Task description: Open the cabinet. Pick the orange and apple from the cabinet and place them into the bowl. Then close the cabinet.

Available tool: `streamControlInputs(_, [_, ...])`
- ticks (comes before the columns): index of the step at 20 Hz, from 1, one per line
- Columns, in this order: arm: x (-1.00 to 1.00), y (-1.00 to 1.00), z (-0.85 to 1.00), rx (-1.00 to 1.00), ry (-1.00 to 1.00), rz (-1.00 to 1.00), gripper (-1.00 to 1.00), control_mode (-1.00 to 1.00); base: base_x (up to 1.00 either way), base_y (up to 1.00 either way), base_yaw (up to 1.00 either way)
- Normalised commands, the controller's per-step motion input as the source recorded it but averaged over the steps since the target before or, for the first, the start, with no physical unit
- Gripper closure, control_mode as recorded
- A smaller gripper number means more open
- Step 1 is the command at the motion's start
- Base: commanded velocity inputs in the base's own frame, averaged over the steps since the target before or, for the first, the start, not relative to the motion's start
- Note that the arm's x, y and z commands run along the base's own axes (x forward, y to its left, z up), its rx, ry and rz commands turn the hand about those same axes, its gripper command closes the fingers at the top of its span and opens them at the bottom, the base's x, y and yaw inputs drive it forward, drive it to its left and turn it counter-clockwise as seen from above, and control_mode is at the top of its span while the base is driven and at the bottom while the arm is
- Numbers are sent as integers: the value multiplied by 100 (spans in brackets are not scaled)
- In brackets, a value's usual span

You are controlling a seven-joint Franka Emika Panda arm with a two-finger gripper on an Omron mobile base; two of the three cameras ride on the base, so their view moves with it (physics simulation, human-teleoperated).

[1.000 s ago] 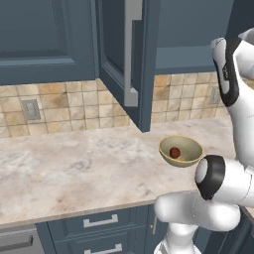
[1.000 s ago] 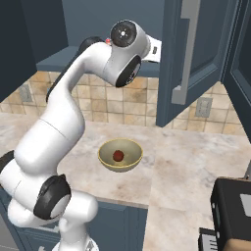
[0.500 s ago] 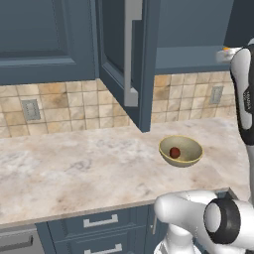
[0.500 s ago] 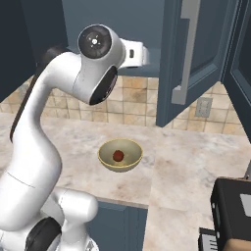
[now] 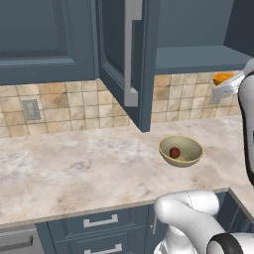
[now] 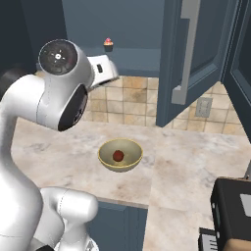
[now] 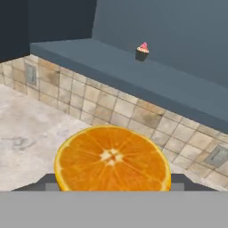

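Claw point(image 7: 111, 189) grips the orange point(image 7: 112, 159), jaws spread wide around it, cut face toward the hand camera; fruit sits between the tips, carried out in front of the open cabinet point(image 5: 144, 64) and above the counter point(image 5: 74, 168). In the left base view the orange shows at the arm's end just under the cabinet shelf. Apple point(image 6: 118, 156) is already in the bowl point(image 6: 105, 159), so orange likely goes there next. Cabinet door hangs open for access; a cupcake point(image 7: 142, 51) sits on the shelf
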Motion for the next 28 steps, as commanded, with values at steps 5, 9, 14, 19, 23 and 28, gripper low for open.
streamControlInputs(5, [14,48,-52,-25,35,2,100,-100,0,0,0])
streamControlInputs(9, [26,7,-91,-9,34,0,100,-100,0,0,0])
streamControlInputs(14, [15,-10,-93,0,21,-1,100,-100,0,0,0])
streamControlInputs(19, [27,-18,-78,0,20,0,100,-100,0,0,0])
streamControlInputs(23, [50,-9,-61,-2,8,0,100,-100,0,0,0])
streamControlInputs(28, [85,-14,-41,0,7,0,100,-100,0,0,0])
